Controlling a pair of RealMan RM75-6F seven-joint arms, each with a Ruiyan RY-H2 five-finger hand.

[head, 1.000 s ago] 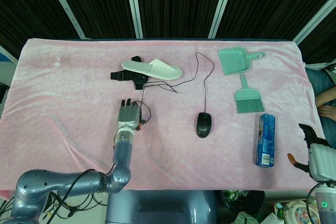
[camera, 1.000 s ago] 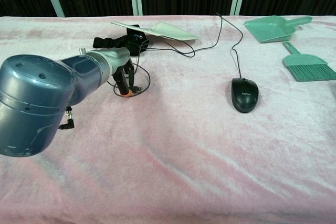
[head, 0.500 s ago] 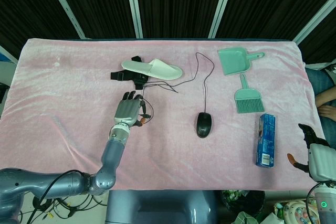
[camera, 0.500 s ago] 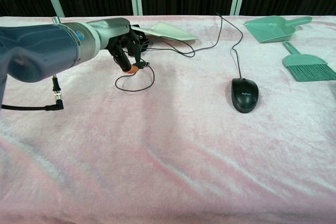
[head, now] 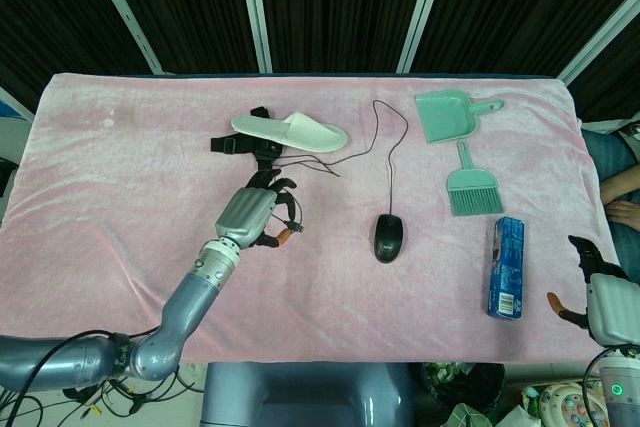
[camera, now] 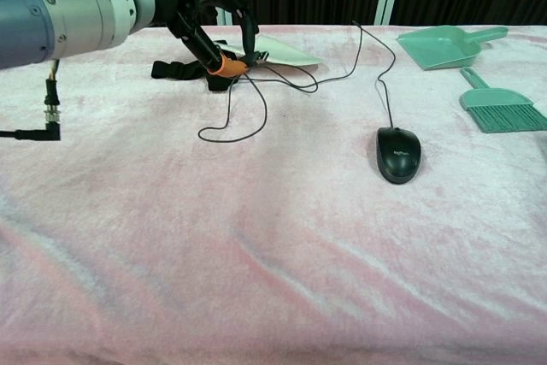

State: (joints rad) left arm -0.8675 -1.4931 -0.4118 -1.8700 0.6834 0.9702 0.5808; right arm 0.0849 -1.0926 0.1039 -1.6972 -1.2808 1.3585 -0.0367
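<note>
Cable (camera: 244, 113), thin and black, hangs from our left hand (head: 255, 213), pinched between thumb and fingers above the pink desk (head: 120, 197), left of centre in the frame; its loop trails down onto the cloth. Just behind it in the chest view lie a black strap (camera: 175, 69) and a white slipper (head: 290, 131). Right of centre sits a black mouse (head: 389, 238), with a green dustpan (head: 445, 115), brush (head: 472, 187) and blue box (head: 506, 267) further right. Our right hand (head: 600, 292) shows at the lower right edge; we cannot tell its fingers' state.

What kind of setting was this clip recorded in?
Probably a lab or demo tabletop: a pink cloth covers the table, dark panelled backdrop behind, and unrelated props laid out, like a slipper and dustpan.
</note>
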